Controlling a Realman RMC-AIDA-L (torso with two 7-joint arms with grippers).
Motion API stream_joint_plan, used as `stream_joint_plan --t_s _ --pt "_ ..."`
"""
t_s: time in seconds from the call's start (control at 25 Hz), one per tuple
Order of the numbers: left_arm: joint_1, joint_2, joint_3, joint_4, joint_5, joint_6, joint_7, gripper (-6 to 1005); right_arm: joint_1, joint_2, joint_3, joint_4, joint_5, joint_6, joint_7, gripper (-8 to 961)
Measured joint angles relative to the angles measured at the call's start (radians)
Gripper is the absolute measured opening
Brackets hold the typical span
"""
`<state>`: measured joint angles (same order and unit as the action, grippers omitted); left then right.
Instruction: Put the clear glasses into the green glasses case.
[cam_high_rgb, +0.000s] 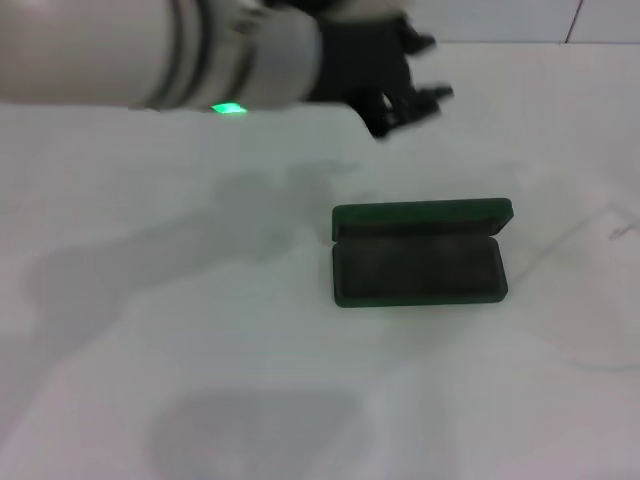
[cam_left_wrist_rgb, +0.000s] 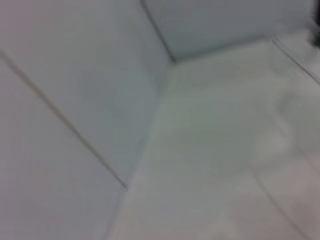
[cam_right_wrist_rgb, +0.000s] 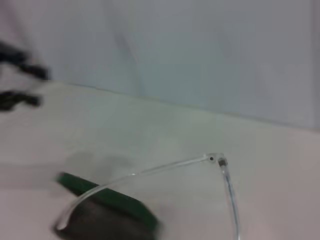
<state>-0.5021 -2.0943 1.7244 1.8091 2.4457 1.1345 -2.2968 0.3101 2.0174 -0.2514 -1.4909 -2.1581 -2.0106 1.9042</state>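
- A white worktop (cam_high_rgb: 150, 330) fills the head view, with a pale wall rising behind its far edge.
- The green glasses case (cam_high_rgb: 419, 253) lies flat on the worktop, a little right of centre. Its lid stands open toward the far edge and its dark lining faces up — nothing is inside it.
- The left gripper (cam_high_rgb: 408, 78) reaches in from the left side, held in the air near the far edge, beyond the case and well apart from it. Its black fingers (cam_high_rgb: 432, 97) are spread and grasp nothing.
- The left wrist view shows only bare worktop and wall; none of the task's things appear there.
- The right arm does not show in the head view. Its wrist view looks down on one end of the open case (cam_right_wrist_rgb: 107, 215) from above.
- In that same view the clear glasses (cam_right_wrist_rgb: 220, 165) show close up: a thin transparent arm crosses in front of the case to a small hinge, then the frame turns down out of view. They appear to hang in the air above the case end, so the right gripper is probably carrying them — its fingers are not visible, but they are clenched.
- My judgement of progress: the case is opened and ready, and the glasses seem lifted and brought near. Left to do: lower them into the lined tray and let go.
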Motion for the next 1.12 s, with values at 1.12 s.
stream_joint_plan --t_s 1.12 --pt "0.222 0.003 -0.456 0.038 -0.92 0.412 0.273 97 0.196 0.008 -0.429 0.779 0.434 0.129 -0.507 74"
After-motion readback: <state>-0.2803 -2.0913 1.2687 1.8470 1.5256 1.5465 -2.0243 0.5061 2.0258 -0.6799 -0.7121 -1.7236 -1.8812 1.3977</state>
